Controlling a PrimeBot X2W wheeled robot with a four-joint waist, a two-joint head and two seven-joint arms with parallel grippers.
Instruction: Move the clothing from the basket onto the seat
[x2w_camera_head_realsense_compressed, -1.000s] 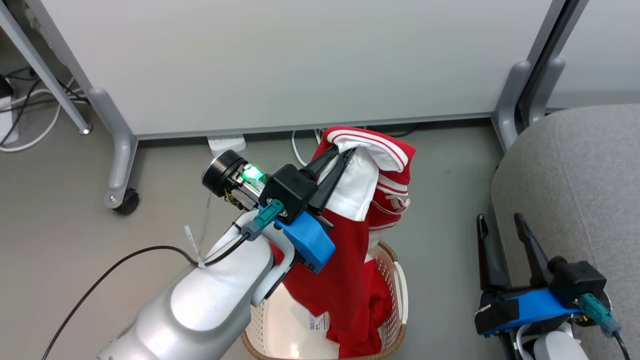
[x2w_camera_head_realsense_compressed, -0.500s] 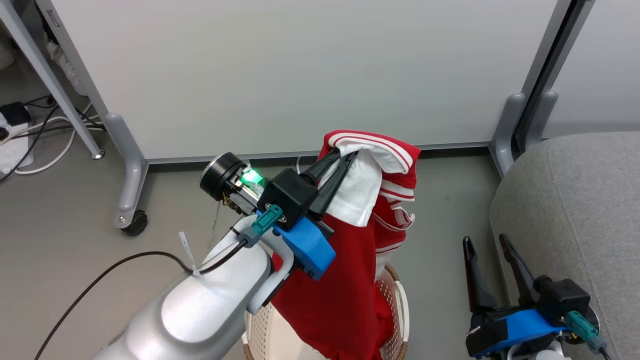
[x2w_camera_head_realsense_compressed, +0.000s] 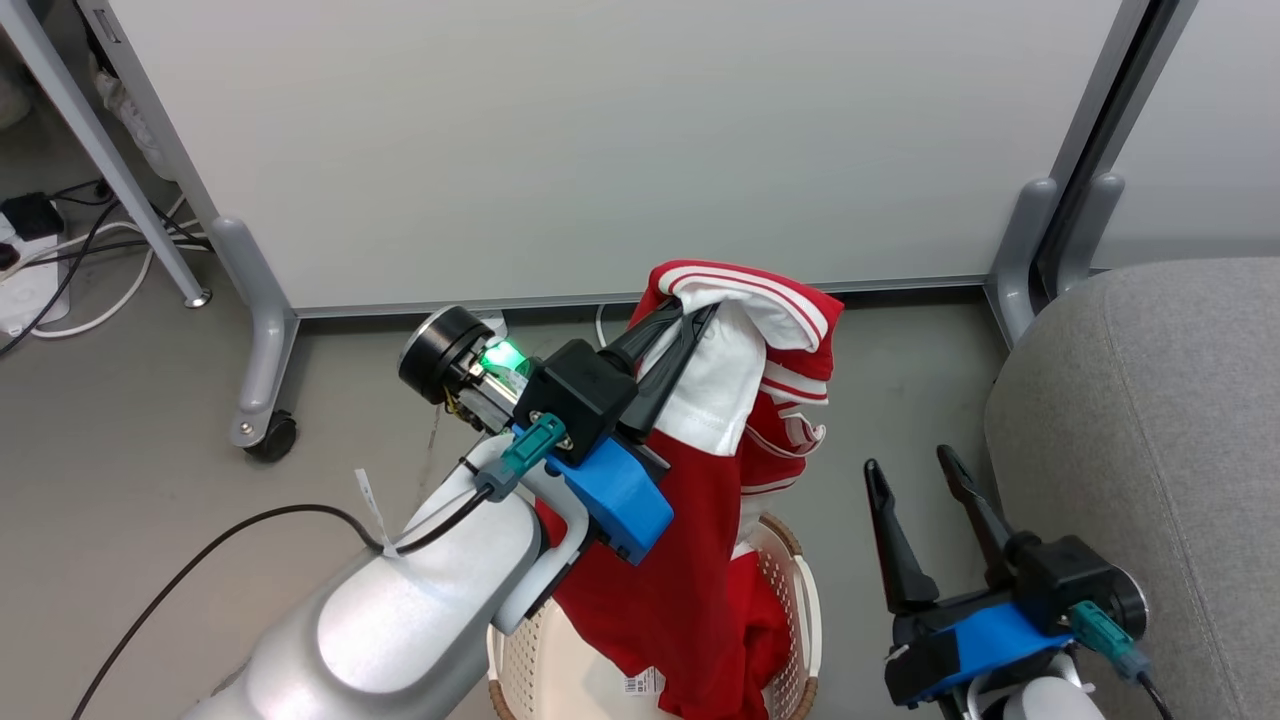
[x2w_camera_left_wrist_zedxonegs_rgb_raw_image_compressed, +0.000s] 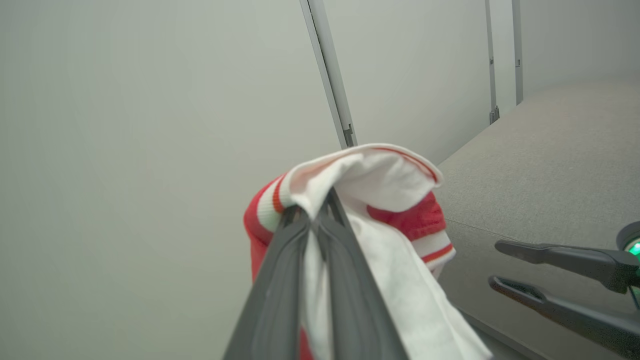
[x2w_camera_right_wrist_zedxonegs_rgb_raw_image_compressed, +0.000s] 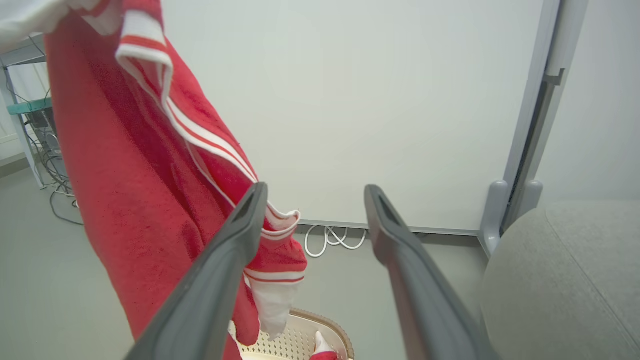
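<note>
The left jaws are clamped together on the white, stripe-trimmed top of a red garment (x2w_camera_head_realsense_compressed: 700, 500). It hangs from them above the basket (x2w_camera_head_realsense_compressed: 808, 620) on the floor (x2w_camera_head_realsense_compressed: 150, 430), and its lower end trails inside the basket's right-hand wall. The right jaws stand wide apart with nothing between them, low between the basket and the seat (x2w_camera_head_realsense_compressed: 1150, 420). The step in hand looks to be the handover to the right jaws. To do it well, the left arm should probably lift until the hem clears the brown rim, so the light basket is not dragged or tipped. It should then stay over the basket while the right jaws close on the garment, before the left jaws part. The pinch is narrow, so a smooth, unhurried approach by the right arm seems safest.
</note>
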